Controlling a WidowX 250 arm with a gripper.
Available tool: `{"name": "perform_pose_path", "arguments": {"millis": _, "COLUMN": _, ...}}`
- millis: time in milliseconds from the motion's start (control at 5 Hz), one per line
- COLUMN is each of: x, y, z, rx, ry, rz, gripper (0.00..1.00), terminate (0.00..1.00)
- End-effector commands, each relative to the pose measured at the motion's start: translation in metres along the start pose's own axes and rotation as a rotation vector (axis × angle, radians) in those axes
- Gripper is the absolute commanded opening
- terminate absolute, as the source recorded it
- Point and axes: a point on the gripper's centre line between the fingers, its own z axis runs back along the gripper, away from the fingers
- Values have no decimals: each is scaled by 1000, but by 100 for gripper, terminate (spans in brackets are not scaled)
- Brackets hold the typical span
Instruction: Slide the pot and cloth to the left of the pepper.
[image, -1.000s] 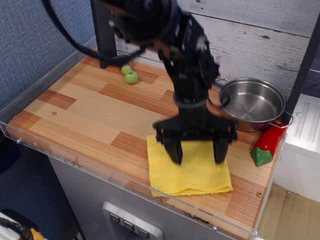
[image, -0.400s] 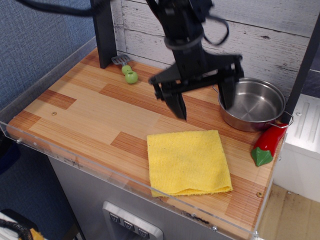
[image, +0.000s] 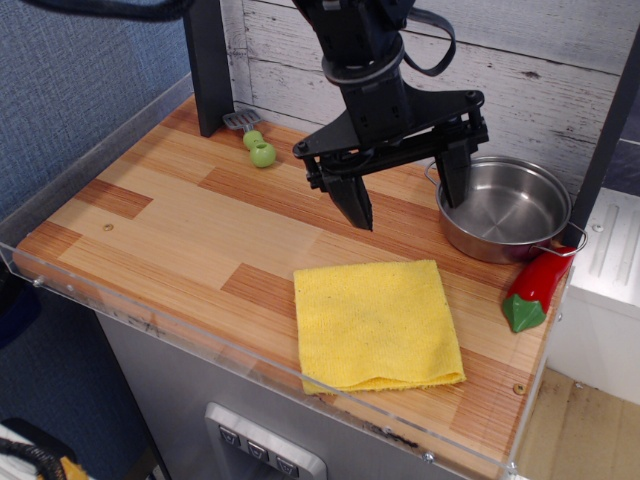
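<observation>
Two things to shift, neither clearly finished as yet. Cloth (image: 378, 324) lying flat near the front edge of the surface (image: 150, 230), already to the image-left of the pepper (image: 533, 287) and a little apart from it. Pot (image: 503, 209) standing upright at the back right, empty, its front rim touching or just overlapping the pepper's red tip, so above and behind the pepper rather than plainly to its left; by that reading, the pot's slide probably left to do, and perhaps a nudge of the cloth too. Claw (image: 402, 199) spread wide and holding nothing, raised above the surface, one finger over the bare wood beside the cloth's far edge, the other at or just inside the pot's left rim; contact with the rim impossible to judge. Surface of striped light and reddish wood, edged with a clear low wall along front and left. One small green-handled spatula (image: 259, 149) near the back, well apart from everything else, beside a dark post. Whitewashed plank wall behind, blue panel to the left.
</observation>
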Motion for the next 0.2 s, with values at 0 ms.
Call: {"name": "perform_pose_path", "arguments": {"millis": 0, "x": 3, "y": -4, "z": 15, "rx": -27, "ry": -39, "rz": -5, "gripper": 100, "terminate": 100}}
